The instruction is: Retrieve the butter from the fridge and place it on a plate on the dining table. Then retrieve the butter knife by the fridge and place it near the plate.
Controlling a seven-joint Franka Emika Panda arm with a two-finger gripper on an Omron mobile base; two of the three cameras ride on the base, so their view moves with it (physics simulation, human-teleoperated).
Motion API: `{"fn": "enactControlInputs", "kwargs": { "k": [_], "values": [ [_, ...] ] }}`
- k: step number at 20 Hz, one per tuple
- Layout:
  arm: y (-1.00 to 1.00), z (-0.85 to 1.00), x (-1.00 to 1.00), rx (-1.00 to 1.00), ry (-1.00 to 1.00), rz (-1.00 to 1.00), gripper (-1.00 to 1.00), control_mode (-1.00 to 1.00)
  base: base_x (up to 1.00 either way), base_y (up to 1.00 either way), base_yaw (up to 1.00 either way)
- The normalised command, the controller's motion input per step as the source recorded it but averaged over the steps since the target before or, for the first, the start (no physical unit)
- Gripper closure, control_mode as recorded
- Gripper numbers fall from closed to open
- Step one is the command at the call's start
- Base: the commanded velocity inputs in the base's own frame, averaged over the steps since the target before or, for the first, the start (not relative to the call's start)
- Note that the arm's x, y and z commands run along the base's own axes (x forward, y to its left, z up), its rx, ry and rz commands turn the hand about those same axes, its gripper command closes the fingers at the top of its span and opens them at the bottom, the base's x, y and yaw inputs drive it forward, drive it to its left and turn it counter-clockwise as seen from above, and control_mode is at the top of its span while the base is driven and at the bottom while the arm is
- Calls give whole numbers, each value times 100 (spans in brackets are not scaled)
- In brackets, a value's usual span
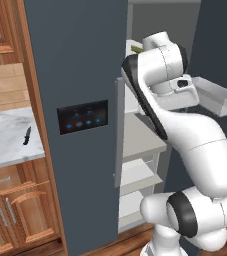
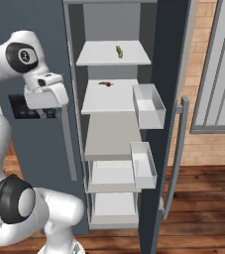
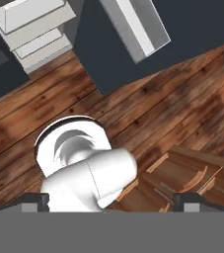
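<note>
The butter (image 2: 119, 51) lies on the top shelf (image 2: 104, 58) of the open fridge (image 1: 80, 60), toward the right of that shelf and near its back; its long axis runs roughly front to back, the far end tipped slightly left; in the left base view only an olive sliver of it peeps out beside the arm's upper link. On the shelf below sits a small red and green item (image 2: 104, 84), too small to name; two pale door bins (image 2: 148, 105) hang on the opened door at the right, one above the other. The butter knife (image 1: 27, 135) rests on the marble counter (image 1: 5, 142) left of the fridge, blade pointing away and slightly right, handle nearer. The closed fridge door carries a black panel (image 1: 83, 116) with blue lights; no readable writing on it. The arm stands folded in front of the fridge, its links between the left camera and the shelves; the gripper (image 3: 111, 202) looks down at the wooden floor (image 3: 182, 99), fingertips set wide apart with nothing between them, well away from the butter.
</note>
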Motion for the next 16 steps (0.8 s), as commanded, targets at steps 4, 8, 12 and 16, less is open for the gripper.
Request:
{"fn": "enactControlInputs", "kwargs": {
  "k": [4, 8, 12, 16],
  "values": [
    [2, -2, -61, 11, -3, 8, -100, -100, 0, 0, 0],
    [0, -28, -30, 26, 0, 0, -100, -100, 0, 0, 0],
    [-1, -36, -28, 27, 0, 0, -100, -100, 0, 0, 0],
    [0, -38, -42, 10, -5, 0, -100, -100, 0, 0, 0]
  ]
}}
